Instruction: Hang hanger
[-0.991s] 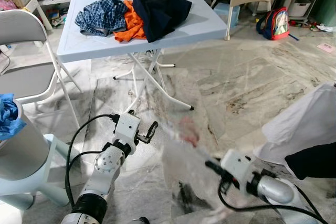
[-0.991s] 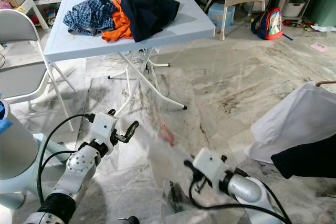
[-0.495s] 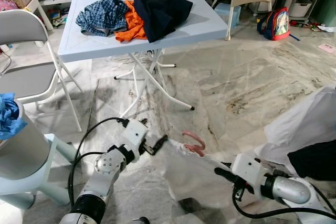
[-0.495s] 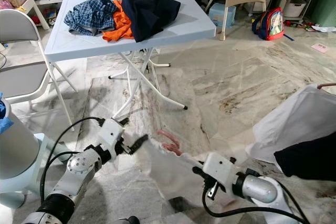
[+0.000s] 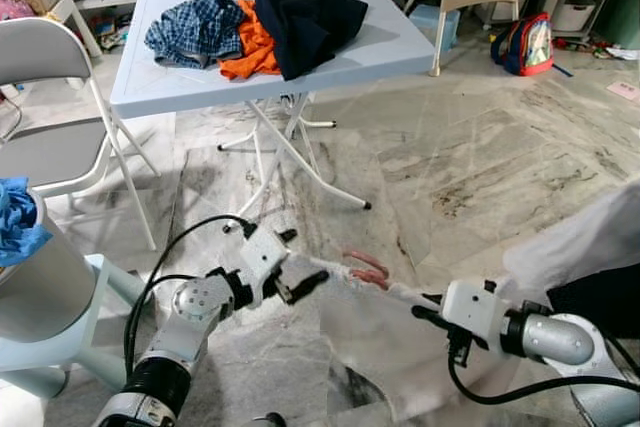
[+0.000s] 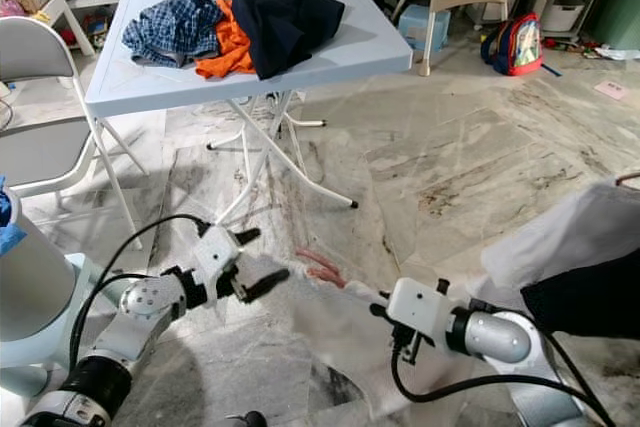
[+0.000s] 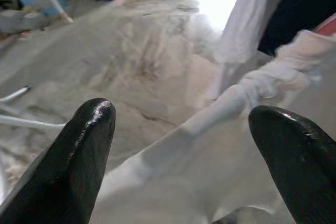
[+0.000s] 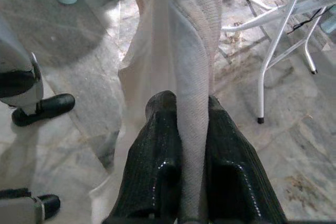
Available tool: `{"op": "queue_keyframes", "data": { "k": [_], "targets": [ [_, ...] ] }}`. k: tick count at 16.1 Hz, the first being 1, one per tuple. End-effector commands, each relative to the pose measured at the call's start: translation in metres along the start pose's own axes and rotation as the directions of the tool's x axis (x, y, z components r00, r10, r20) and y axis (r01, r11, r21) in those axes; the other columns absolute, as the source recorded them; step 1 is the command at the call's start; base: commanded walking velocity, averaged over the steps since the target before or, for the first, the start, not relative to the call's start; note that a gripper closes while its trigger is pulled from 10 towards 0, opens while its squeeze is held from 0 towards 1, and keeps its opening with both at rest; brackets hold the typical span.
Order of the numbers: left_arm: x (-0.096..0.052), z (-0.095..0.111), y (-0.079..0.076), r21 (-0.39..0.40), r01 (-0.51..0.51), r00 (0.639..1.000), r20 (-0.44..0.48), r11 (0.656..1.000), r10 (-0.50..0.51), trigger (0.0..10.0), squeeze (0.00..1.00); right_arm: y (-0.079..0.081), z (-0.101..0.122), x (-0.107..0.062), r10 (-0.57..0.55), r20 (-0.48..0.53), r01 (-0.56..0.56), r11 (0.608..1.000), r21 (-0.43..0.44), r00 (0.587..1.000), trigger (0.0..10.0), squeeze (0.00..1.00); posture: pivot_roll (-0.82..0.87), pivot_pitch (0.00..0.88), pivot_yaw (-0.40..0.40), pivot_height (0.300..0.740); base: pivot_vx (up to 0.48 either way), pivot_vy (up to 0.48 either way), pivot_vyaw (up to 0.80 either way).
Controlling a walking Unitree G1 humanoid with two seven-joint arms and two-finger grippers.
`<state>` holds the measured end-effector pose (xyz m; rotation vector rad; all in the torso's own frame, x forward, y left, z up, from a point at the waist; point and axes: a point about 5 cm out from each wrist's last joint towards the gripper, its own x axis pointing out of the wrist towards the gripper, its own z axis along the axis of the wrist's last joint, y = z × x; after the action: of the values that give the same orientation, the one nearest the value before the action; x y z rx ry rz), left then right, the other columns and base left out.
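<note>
1. Marble floor below; light blue folding table behind with heaped clothes.
2. Right gripper clamped on white sheer garment.
3. Left gripper spread wide, empty, beside pink plastic hanger inside garment.

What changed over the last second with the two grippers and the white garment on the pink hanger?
The left gripper moved in toward the pink hanger and now sits open beside the white garment. The right gripper stayed shut on the garment and pulled it taut, no longer blurred. The table and its clothes pile stayed put.
</note>
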<state>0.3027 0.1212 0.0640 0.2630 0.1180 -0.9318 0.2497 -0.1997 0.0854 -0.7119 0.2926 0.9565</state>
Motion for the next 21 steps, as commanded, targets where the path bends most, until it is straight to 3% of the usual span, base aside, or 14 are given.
{"op": "queue_keyframes", "data": {
  "k": [1, 7, 10, 13, 16, 17, 18, 21],
  "targets": [
    [-0.004, -0.002, 0.0, 0.027, 0.053, 0.998, -0.03, 0.998, -0.052, 10.0, 0.0, -0.006, 0.005, 0.0, 0.003, 0.011, -0.003, 0.998, -0.057, 1.0, 10.0, 0.0, -0.01, 0.123, 0.05, 0.74, 0.0, 0.0, 0.0],
    [-0.007, 0.004, 0.011, 0.088, 0.037, 0.999, -0.036, 0.995, -0.034, 10.0, 0.0, -0.009, 0.002, 0.004, 0.017, -0.009, -0.018, 0.992, -0.128, 1.0, 10.0, 0.0, 0.0, 0.125, 0.05, 0.74, 0.0, 0.0, 0.0],
    [-0.012, -0.007, 0.008, 0.101, 0.155, 0.982, -0.127, 0.983, -0.142, 10.0, 0.0, -0.016, 0.007, -0.003, 0.042, 0.019, -0.037, 0.98, -0.193, 0.999, 10.0, 0.0, 0.0, 0.127, 0.054, 0.74, 0.0, 0.0, 0.0],
    [-0.01, -0.009, -0.001, 0.099, 0.258, 0.958, -0.159, 0.961, -0.24, 10.0, 0.0, -0.029, 0.014, -0.007, 0.055, 0.047, -0.042, 0.969, -0.245, 0.997, 10.0, 0.0, -0.01, 0.131, 0.059, 0.74, 0.0, 0.0, 0.0],
    [-0.004, -0.006, -0.001, 0.111, 0.28, 0.952, -0.156, 0.953, -0.261, 9.7, 0.0, -0.028, 0.016, -0.006, 0.108, 0.043, -0.092, 0.956, -0.28, 0.993, 10.0, 0.0, -0.02, 0.132, 0.061, 0.74, 0.0, 0.0, 0.0],
    [-0.003, -0.005, -0.002, 0.112, 0.291, 0.95, -0.154, 0.95, -0.273, 4.4, 0.0, -0.028, 0.017, -0.006, 0.121, 0.037, -0.105, 0.949, -0.298, 0.992, 10.0, 0.0, -0.02, 0.132, 0.062, 0.74, 0.0, 0.0, 0.0],
    [-0.001, -0.003, -0.002, 0.114, 0.301, 0.947, -0.151, 0.947, -0.283, 0.0, 0.0, -0.029, 0.017, -0.006, 0.13, 0.031, -0.114, 0.943, -0.311, 0.991, 10.0, 0.0, -0.02, 0.132, 0.062, 0.74, 0.0, 0.0, 0.0],
    [0.0, -0.003, -0.004, 0.112, 0.328, 0.939, -0.148, 0.938, -0.311, 0.0, 0.0, -0.032, 0.019, -0.002, 0.133, 0.03, -0.116, 0.937, -0.329, 0.991, 10.0, 0.0, -0.02, 0.133, 0.065, 0.74, 0.0, 0.0, 0.0]
  ]
}}
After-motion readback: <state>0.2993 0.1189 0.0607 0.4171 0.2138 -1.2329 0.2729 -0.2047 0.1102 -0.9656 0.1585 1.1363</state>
